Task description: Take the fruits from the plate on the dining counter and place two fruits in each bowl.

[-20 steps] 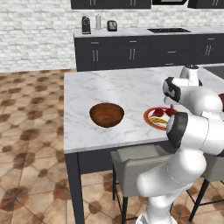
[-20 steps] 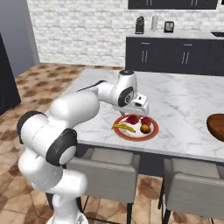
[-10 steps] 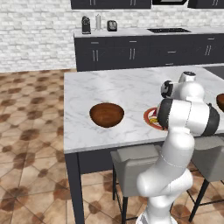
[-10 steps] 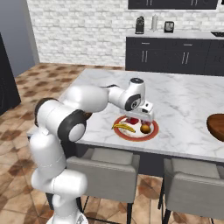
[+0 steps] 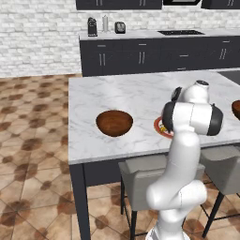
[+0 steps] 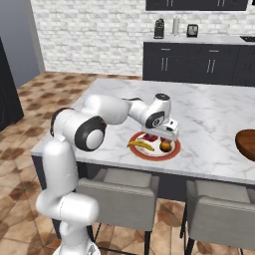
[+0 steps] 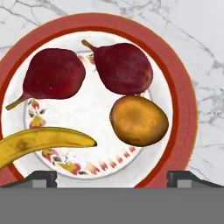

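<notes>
4 fruits on the red-rimmed plate (image 7: pixel 183 105) near the front edge of the dining counter (image 6: pixel 214 119): 2 red stemmed ones (image 7: pixel 54 73) (image 7: pixel 122 66) side by side, an orange one (image 7: pixel 139 120) touching the second, a banana (image 7: pixel 41 142) apart at the rim. Poised just above, gripper (image 7: pixel 112 177) with fingers (image 7: pixel 41 177) spread wide, pinching nothing. 1 brown bowl (image 5: pixel 114 123) well apart toward the counter's left end, another (image 6: pixel 247 144) near its right edge.

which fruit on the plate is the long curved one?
The banana: yellow, long and curved, lying along the plate's rim. The two red fruits and the orange one are rounded.
</notes>
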Controlling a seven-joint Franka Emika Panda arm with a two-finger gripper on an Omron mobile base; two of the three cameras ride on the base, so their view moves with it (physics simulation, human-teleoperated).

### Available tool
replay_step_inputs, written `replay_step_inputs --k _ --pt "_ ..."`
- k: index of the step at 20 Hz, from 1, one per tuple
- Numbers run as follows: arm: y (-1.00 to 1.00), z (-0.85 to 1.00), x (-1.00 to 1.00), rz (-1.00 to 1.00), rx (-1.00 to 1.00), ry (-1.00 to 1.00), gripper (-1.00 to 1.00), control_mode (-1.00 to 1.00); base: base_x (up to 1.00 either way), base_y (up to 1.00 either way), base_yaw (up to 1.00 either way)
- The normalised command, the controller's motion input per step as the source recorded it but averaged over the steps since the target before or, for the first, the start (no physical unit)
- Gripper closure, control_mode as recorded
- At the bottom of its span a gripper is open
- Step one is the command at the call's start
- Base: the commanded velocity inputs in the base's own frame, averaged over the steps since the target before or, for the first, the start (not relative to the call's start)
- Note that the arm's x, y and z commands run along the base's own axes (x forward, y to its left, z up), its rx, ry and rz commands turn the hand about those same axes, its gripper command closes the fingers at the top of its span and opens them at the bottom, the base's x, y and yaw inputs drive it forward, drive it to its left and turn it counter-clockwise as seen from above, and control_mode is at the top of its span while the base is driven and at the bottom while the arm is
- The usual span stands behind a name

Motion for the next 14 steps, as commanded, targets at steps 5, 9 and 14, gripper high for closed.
replay_step_inputs --k 5,9,14 --pt "-0.19 -0.28 0.04 0.0 0.0 0.0 -1.0 -1.0 0.0 0.0 0.0" --pt "0.0 -0.45 0.04 0.0 0.0 0.0 -1.0 -1.0 0.0 0.0 0.0" --pt "0.0 -0.17 0.34 0.0 0.0 0.0 -1.0 -1.0 0.0 0.0 0.0"
